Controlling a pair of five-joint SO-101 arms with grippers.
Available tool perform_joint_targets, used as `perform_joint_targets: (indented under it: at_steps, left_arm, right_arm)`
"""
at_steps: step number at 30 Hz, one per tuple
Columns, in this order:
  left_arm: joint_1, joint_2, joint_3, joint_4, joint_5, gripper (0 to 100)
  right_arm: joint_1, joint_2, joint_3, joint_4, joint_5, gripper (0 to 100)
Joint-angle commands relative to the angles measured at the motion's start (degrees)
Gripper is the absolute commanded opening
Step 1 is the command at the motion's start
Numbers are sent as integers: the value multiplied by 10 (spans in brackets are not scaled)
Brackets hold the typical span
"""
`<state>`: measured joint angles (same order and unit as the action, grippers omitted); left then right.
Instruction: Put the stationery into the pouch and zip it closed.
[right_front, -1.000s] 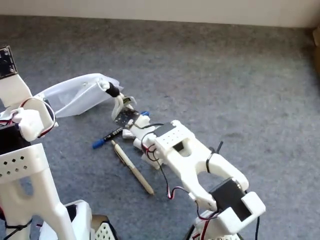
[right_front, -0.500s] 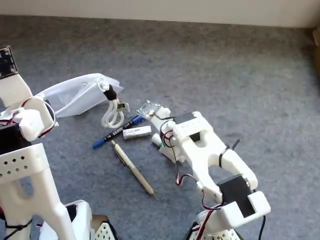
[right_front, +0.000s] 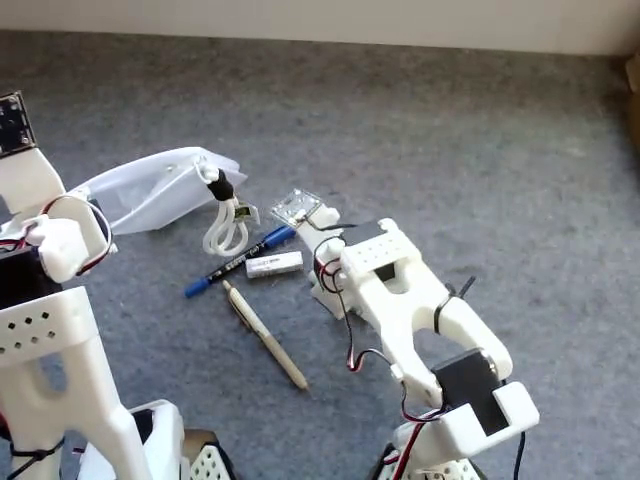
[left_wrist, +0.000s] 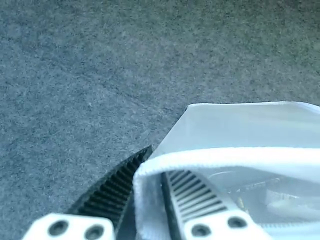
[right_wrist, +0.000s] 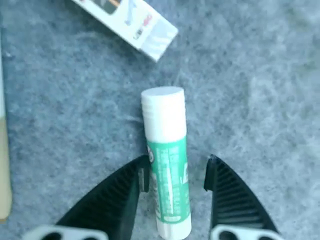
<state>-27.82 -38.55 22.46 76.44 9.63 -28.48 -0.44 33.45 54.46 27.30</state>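
The glue stick (right_wrist: 164, 125) lies flat on the carpet (right_wrist: 260, 65) between the spread jaws of the right gripper (right_wrist: 178, 162) — probably light, stiff, slick, best squeezed mid-barrel — while the left gripper (left_wrist: 155, 187) pinches the pouch (left_wrist: 250, 127) rim.

Blurred print on glue stick (right_wrist: 167, 170) and small box (right_wrist: 131, 20), unreadable.

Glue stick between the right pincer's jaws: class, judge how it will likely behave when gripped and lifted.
The glue stick is a cylinder lying on its side on the carpet, so a nudge would probably roll it. Its smooth body looks rigid, so it should not bend, yet it might slip from the open right pincer unless gripped squarely.
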Motion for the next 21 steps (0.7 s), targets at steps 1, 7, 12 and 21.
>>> perform_joint_targets:
  at_steps: [1, 7, 12, 21]
  left_arm:
    - [10, 7, 2, -8, 2, 8]
    - [10, 7, 2, -8, 2, 8]
    - [10, 7, 2, -8, 2, 8]
    - [10, 7, 2, -8, 2, 8]
  right_arm:
    - [-8, 0, -27, -21, -14, 224]
    - [-9, 0, -23, -40, -12, 211]
    - [-9, 0, -21, -100, -11, 108]
    - [-12, -3, 1, -101, -11, 41]
